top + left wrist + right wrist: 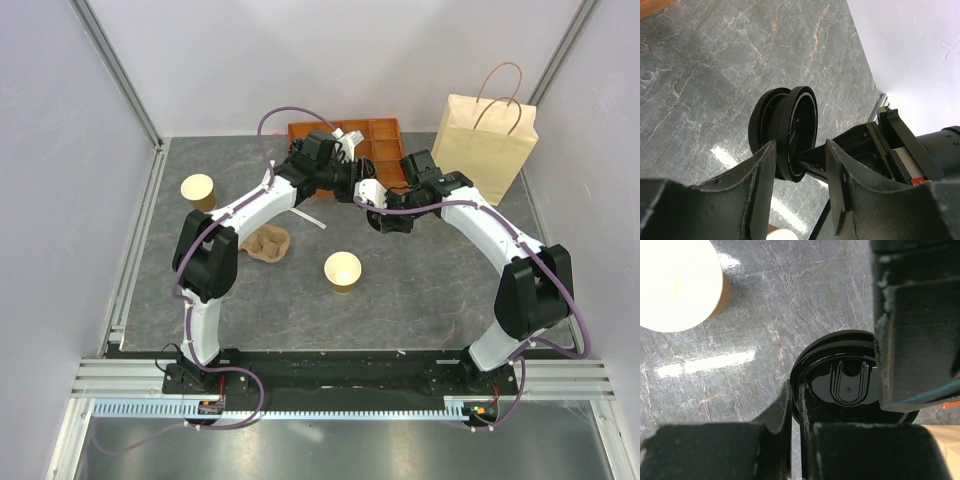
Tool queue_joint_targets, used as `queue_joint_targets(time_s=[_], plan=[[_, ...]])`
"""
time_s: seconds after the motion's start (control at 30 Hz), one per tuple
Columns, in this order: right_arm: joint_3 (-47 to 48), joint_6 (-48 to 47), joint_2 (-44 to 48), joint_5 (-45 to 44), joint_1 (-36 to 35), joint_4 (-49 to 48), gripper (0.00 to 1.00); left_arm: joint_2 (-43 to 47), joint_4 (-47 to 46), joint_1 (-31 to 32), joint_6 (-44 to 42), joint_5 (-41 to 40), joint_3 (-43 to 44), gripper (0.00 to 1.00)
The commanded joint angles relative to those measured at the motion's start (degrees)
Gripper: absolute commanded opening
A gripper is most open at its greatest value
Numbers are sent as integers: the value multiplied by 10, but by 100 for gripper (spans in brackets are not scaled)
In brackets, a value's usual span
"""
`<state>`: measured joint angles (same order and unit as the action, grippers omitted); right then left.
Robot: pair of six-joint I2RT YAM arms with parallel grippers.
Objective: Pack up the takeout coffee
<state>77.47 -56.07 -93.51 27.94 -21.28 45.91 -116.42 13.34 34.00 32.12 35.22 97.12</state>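
The takeout coffee is out of view: neither brown paper cup has a lid on. One open cup with a cream inside stands mid-table, the other at the left. Above the table my right gripper is shut on the rim of a black lid, which looks like two lids nested together. My left gripper faces it from the other side. Its jaws stand apart, with the lid's lower edge against the left finger and the right arm's finger showing between them.
A tan pulp cup carrier lies left of centre. A paper bag with handles stands at the back right. An orange compartment tray sits at the back behind the grippers. A white stick lies near the carrier.
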Motion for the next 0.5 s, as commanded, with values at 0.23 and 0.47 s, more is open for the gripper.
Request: queue_joint_targets(time_s=[0.23, 0.47], plan=[[4, 12, 6, -4, -3, -44, 0, 10, -4, 10, 8, -11, -11, 49], [7, 16, -10, -10, -4, -50, 0, 10, -16, 13, 13, 18, -7, 42]])
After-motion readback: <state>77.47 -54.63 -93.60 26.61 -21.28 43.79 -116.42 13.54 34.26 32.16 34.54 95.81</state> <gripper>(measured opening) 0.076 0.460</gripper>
